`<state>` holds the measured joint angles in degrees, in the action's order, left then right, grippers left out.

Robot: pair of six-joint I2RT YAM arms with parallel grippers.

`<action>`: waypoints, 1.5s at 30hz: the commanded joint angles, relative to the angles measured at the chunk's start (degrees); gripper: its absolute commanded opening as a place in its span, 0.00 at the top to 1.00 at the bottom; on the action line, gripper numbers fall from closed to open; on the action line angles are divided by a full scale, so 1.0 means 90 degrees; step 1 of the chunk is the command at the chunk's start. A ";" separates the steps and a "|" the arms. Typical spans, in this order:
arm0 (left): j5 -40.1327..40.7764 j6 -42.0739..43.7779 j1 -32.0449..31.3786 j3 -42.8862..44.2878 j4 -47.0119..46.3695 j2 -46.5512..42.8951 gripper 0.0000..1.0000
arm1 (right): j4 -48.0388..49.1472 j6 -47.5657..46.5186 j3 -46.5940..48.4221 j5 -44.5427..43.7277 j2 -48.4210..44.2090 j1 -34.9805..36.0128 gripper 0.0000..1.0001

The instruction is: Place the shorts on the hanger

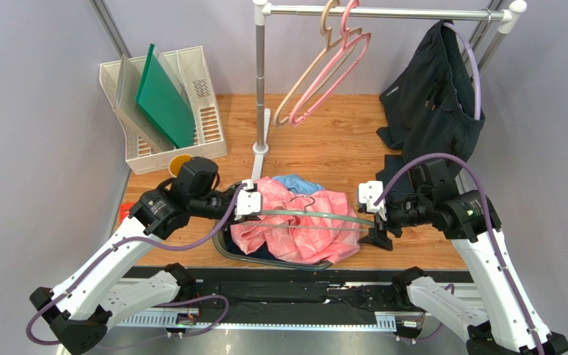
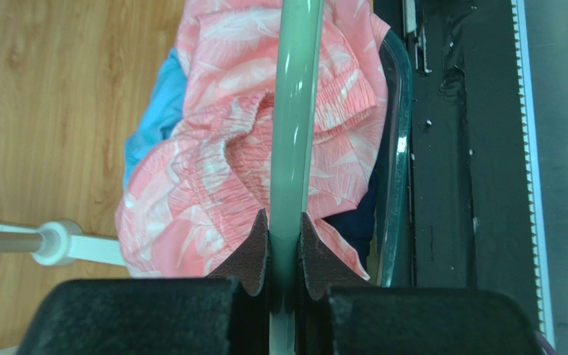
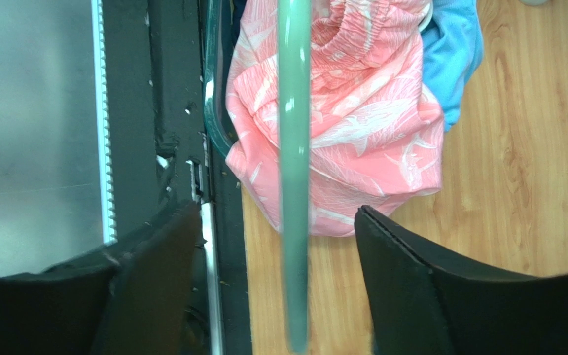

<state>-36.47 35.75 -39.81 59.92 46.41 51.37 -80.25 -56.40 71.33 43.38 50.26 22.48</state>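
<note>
The salmon-pink shorts (image 1: 302,229) lie crumpled near the table's front edge. Above them the sage-green hanger (image 1: 309,216) runs level from left to right, its wire hook over the fabric. At the hanger's left end my left gripper (image 1: 256,211) is shut on it. In the left wrist view the pads of the left gripper (image 2: 287,255) press both sides of the hanger's arm (image 2: 292,133), over the shorts (image 2: 205,185). My right gripper (image 1: 376,225) is at the other end. In the right wrist view the right gripper (image 3: 274,222) stands open, and the hanger's arm (image 3: 294,111) passes between its fingers without touching them, over the shorts (image 3: 354,133).
A light blue garment (image 1: 296,182) lies behind the shorts, and a dark-rimmed basket (image 2: 396,148) shows under them. A clothes rail stand (image 1: 260,89) holds pink and beige hangers (image 1: 331,74) and navy garments (image 1: 435,96). A white rack with a green board (image 1: 165,96) stands at the back left.
</note>
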 commanded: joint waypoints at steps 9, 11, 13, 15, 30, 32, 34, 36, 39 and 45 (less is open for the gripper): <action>-0.0479 -0.1042 -0.0039 0.0715 0.0068 0.0688 1.00 | 0.0781 0.2359 0.1400 0.0376 0.1299 0.0880 0.01; -0.0460 -0.1198 -0.0049 0.0773 -0.0059 0.0776 1.00 | 0.1228 0.2691 0.1449 0.0385 0.1533 0.1144 0.05; -0.0489 -0.1199 -0.0059 0.0842 -0.0059 0.0863 1.00 | 0.1561 0.3092 0.1391 0.0425 0.1622 0.1252 0.09; -0.0440 -0.1189 -0.0098 0.0910 -0.0089 0.0893 1.00 | 0.1953 0.3337 0.1400 0.0483 0.1768 0.1320 0.17; -0.0156 -0.1735 0.0561 0.0950 0.0097 0.0836 0.47 | 0.1759 0.3211 0.1197 -0.0288 0.1205 0.1662 1.00; -0.0450 -0.1454 0.0955 0.0784 0.0398 0.0553 0.42 | 0.1476 0.3094 0.1040 -0.0356 0.0551 0.1653 1.00; -0.0188 -0.0644 0.1074 0.0502 0.0828 0.0201 0.41 | 0.1261 0.3044 0.0894 -0.0415 -0.0004 0.1662 1.00; -0.0099 -0.0166 0.1074 0.0238 0.1024 -0.0140 0.38 | 0.1105 0.2957 0.0825 -0.0590 -0.0251 0.1662 1.00; 0.0164 0.0080 0.1016 -0.0231 0.1064 -0.0259 0.40 | 0.0880 0.2704 0.0727 -0.1010 -0.0418 0.1653 1.00; 0.0673 0.0286 0.0820 -0.0661 0.1064 0.0043 0.50 | 0.0957 0.2244 0.0629 -0.1323 -0.0341 0.1653 1.00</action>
<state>-33.56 34.59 -31.27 55.42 55.64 49.41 -72.82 -31.97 77.52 34.81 45.17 37.36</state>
